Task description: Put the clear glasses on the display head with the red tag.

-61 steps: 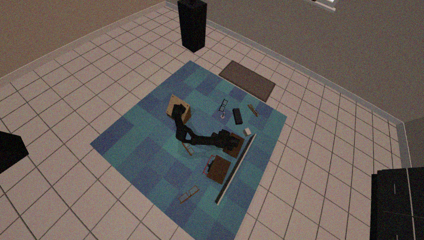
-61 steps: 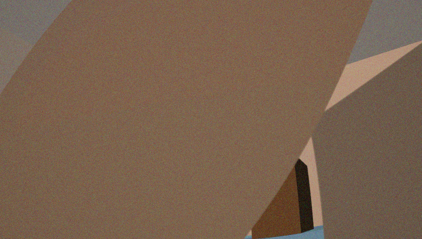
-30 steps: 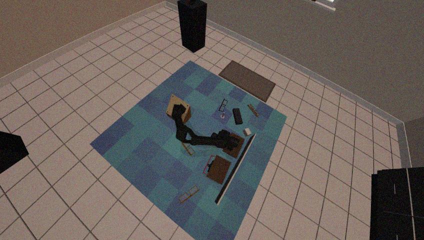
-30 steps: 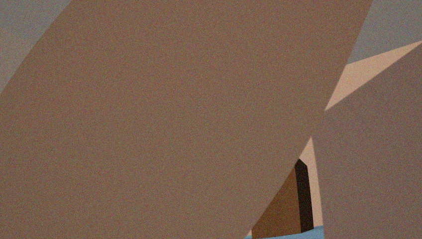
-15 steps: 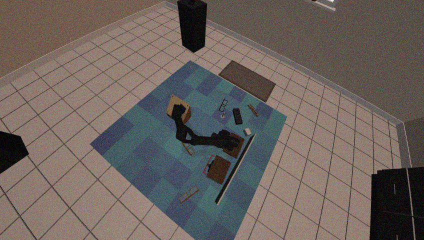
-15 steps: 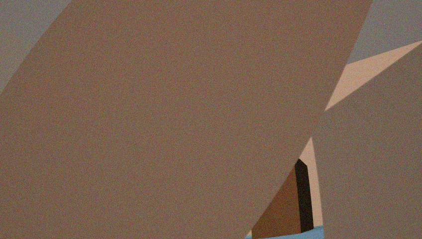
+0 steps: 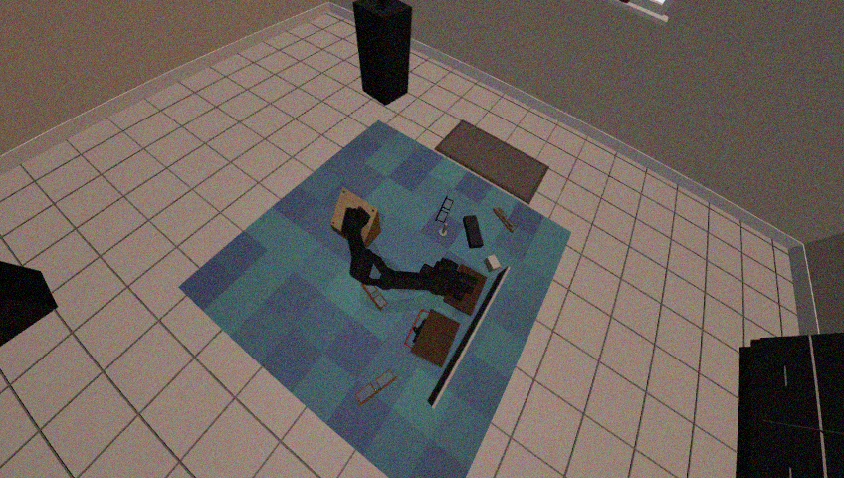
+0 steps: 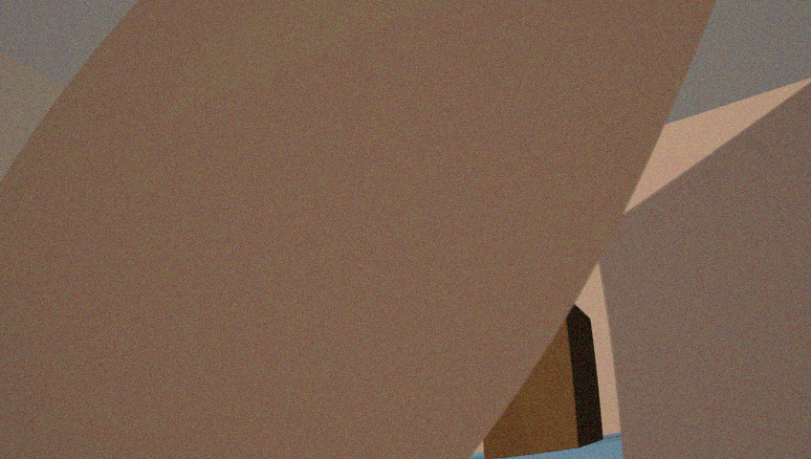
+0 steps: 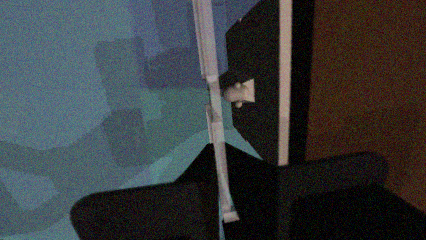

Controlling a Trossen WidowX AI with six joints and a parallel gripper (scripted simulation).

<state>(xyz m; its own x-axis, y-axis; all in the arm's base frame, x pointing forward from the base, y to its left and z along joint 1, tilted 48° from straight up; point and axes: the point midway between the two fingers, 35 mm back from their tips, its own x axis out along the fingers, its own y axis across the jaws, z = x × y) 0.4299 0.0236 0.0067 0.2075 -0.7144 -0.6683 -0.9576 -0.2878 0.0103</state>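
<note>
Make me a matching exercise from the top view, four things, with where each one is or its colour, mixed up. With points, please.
1. red glasses (image 7: 421, 311)
2. white box (image 7: 493, 263)
3. hand (image 7: 471, 285) (image 9: 216, 149)
4. dark mat (image 7: 494, 160)

A. above a brown block
B. beside the blue rug's edge, on the tiles
C. at the other brown block
D. near one end of the long bar

Pairs: 1-C, 2-D, 3-A, 4-B

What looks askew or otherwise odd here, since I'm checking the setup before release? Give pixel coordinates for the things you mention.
No damage or spill stands out. The clear glasses (image 9: 217, 127) sit edge-on between the gripper's (image 9: 222, 207) fingers, normal while carried. Oddly, a large brown shape (image 8: 318, 227) blocks most of the exterior view.
</note>
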